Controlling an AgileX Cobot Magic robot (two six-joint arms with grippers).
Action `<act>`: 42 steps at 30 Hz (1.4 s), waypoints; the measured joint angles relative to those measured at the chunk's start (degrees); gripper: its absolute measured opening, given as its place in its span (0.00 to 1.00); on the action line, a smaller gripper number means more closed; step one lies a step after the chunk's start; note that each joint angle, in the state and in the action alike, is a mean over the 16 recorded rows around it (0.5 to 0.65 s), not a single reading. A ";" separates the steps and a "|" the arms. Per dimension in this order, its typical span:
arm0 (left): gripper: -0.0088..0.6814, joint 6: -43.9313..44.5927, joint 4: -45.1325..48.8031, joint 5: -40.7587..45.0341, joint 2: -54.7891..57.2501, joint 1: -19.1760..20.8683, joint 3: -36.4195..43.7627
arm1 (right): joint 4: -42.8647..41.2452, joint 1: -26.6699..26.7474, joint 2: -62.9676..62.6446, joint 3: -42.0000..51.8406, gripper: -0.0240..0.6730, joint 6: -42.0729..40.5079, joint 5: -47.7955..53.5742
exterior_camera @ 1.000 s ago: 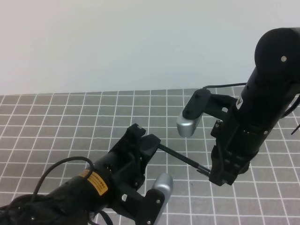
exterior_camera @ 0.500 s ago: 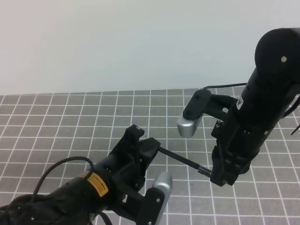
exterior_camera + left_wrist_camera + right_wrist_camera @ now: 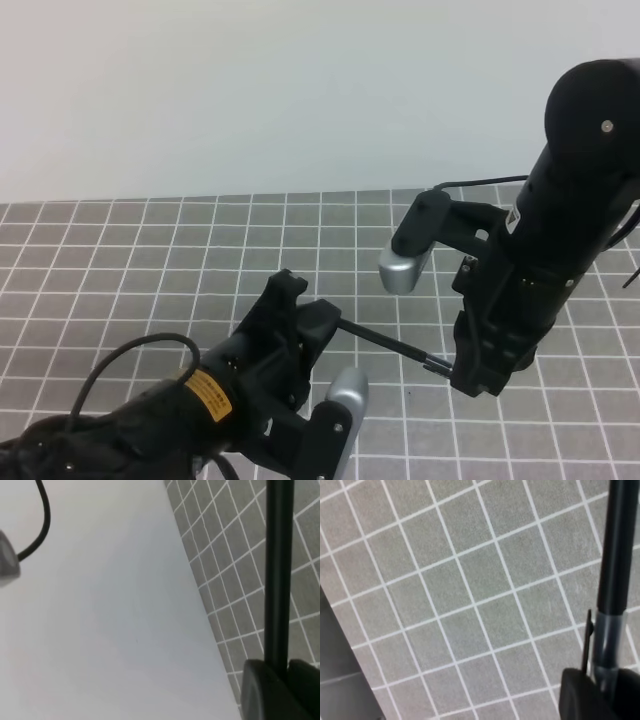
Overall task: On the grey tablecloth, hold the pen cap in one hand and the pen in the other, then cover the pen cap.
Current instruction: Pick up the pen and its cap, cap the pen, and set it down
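We hold the light, stiff, slippery pen (image 3: pixel 385 342) by its rear in our left pincer (image 3: pixel 318 322), clamped on it; our right pincer (image 3: pixel 462 374) is clamped on the small pen cap (image 3: pixel 606 642).

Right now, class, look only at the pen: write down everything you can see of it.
The pen is a thin, straight, matt black stick, held off the grey cloth and sloping down to the right in the high view. The left gripper is shut on one end; its other end sits in the clear-greyish cap, gripped by the right gripper. Its tip is hidden.
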 joint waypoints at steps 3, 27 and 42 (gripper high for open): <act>0.01 -0.01 0.21 0.15 0.15 -0.68 0.00 | -0.14 -0.05 -0.03 0.04 0.16 -0.17 0.00; 0.30 -10.79 -4.16 -7.92 1.37 -2.25 0.00 | 0.53 -0.18 -0.31 -0.05 0.16 -0.78 -0.67; 0.54 -14.93 -16.91 -19.39 1.57 -2.25 0.00 | -5.26 -0.06 -0.37 -0.28 0.16 1.17 -1.35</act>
